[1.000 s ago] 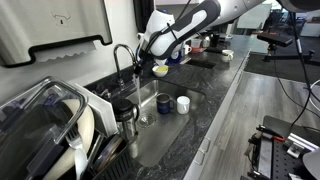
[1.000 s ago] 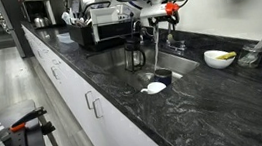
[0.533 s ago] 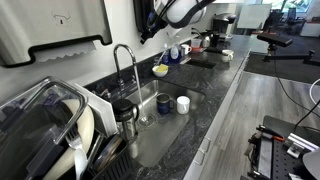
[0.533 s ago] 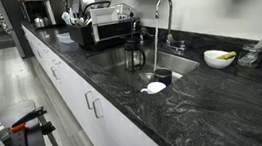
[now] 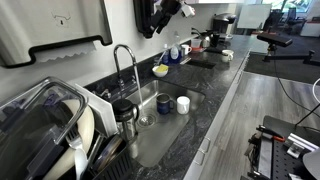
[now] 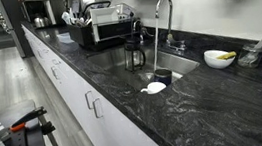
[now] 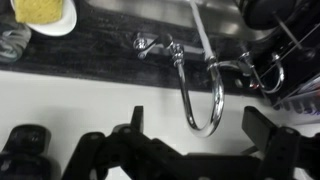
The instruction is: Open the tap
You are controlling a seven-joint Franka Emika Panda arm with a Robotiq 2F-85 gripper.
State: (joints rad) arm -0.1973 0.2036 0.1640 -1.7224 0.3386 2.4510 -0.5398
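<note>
Against the frames of one second earlier, the arm had left the tap (image 5: 124, 60) and lifted well above it. The gripper (image 7: 198, 128) hung above and to one side of the tap, jaws spread wide, holding nothing. The tap stood behind the sink (image 5: 162, 135). A pale streak (image 6: 158, 49) fell below the tap's spout. Judgement: water running, handle already turned, task probably complete.
</note>
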